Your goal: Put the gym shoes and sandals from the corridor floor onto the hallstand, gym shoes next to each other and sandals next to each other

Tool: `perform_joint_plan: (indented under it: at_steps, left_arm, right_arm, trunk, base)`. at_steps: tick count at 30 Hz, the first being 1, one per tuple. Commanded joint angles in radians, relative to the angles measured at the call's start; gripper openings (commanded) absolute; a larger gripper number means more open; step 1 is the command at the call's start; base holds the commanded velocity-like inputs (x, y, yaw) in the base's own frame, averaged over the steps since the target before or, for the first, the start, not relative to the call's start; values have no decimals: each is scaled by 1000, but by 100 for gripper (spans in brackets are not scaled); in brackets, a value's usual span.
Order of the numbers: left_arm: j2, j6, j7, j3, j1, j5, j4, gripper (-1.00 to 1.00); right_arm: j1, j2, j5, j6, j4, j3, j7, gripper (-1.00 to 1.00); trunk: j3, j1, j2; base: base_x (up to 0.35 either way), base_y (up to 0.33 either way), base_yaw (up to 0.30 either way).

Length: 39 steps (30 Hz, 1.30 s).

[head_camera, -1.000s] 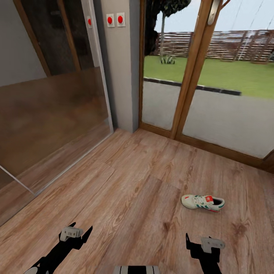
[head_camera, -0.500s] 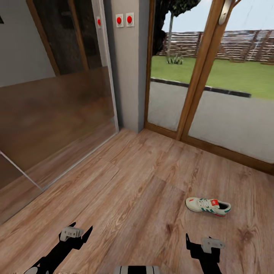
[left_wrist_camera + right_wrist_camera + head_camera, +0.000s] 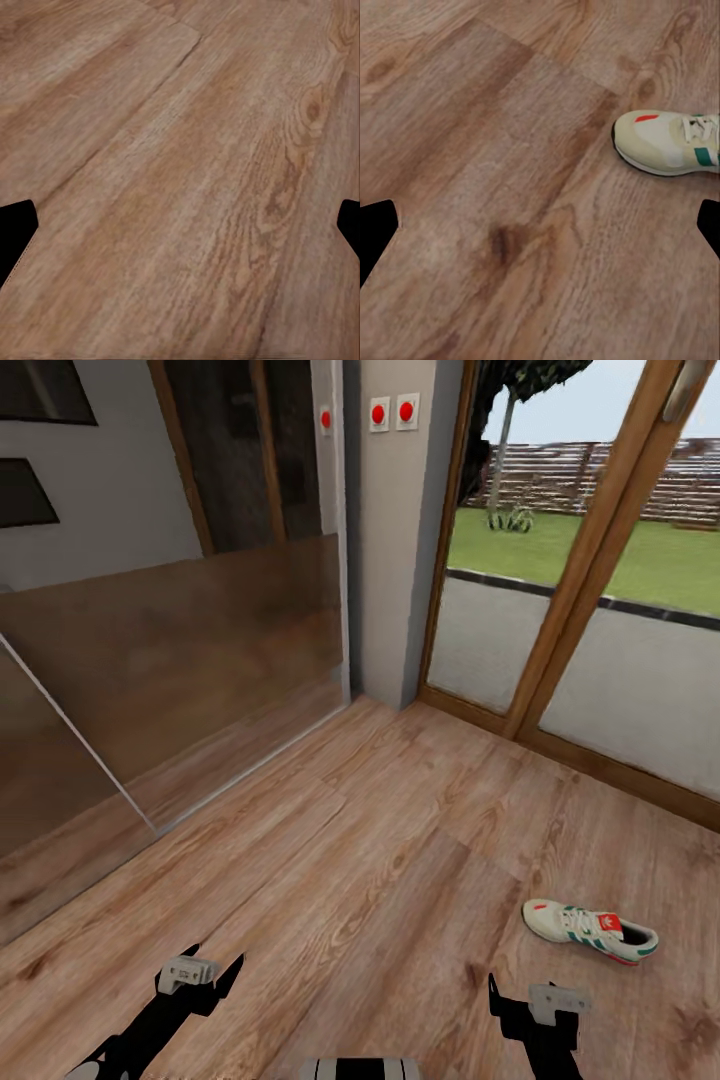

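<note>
One gym shoe (image 3: 590, 932), white with green stripes and a red tongue label, lies on its sole on the corridor floor (image 3: 380, 860) at the right of the head view. Its toe end also appears in the right wrist view (image 3: 667, 142). My right gripper (image 3: 530, 995) hangs open above the planks, nearer to me than the shoe and a little left of it, not touching it. My left gripper (image 3: 212, 962) is open too, over bare wood far to the shoe's left. The sandals and the hallstand are out of view.
A reflective sliding panel (image 3: 170, 660) runs along the left. A grey pillar with two red buttons (image 3: 392, 412) stands at the corner. Wood-framed glass doors (image 3: 590, 590) onto a lawn close the far right side. Open plank floor lies between them and me.
The camera has turned left, so the whole picture slid right and the shoe now sits lower and further right. Both grippers keep the same pose.
</note>
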Motion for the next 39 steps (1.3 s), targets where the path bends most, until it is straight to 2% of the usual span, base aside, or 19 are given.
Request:
perform_joint_plan:
  at_steps: [1, 13, 17, 26, 39]
  left_arm:
    - [0, 0, 0, 0, 0, 0, 0, 100]
    - [0, 0, -1, 0, 0, 0, 0, 100]
    - [0, 0, -1, 0, 0, 0, 0, 100]
    - [0, 0, -1, 0, 0, 0, 0, 100]
    - [0, 0, -1, 0, 0, 0, 0, 100]
  right_arm:
    - [0, 0, 0, 0, 0, 0, 0, 100]
    - [0, 0, 1, 0, 0, 0, 0, 100]
    - [0, 1, 17, 0, 0, 0, 0, 100]
    - [0, 24, 39, 0, 12, -1, 0, 100]
    - [0, 33, 57, 0, 29, -1, 0, 100]
  trunk:
    - [0, 0, 0]
    - [0, 0, 0]
    - [0, 0, 0]
    - [0, 0, 0]
    - [0, 0, 0]
  base:
    - [0, 0, 281]
    - [0, 0, 282]
    - [0, 0, 282]
    - [0, 0, 282]
    - [0, 0, 282]
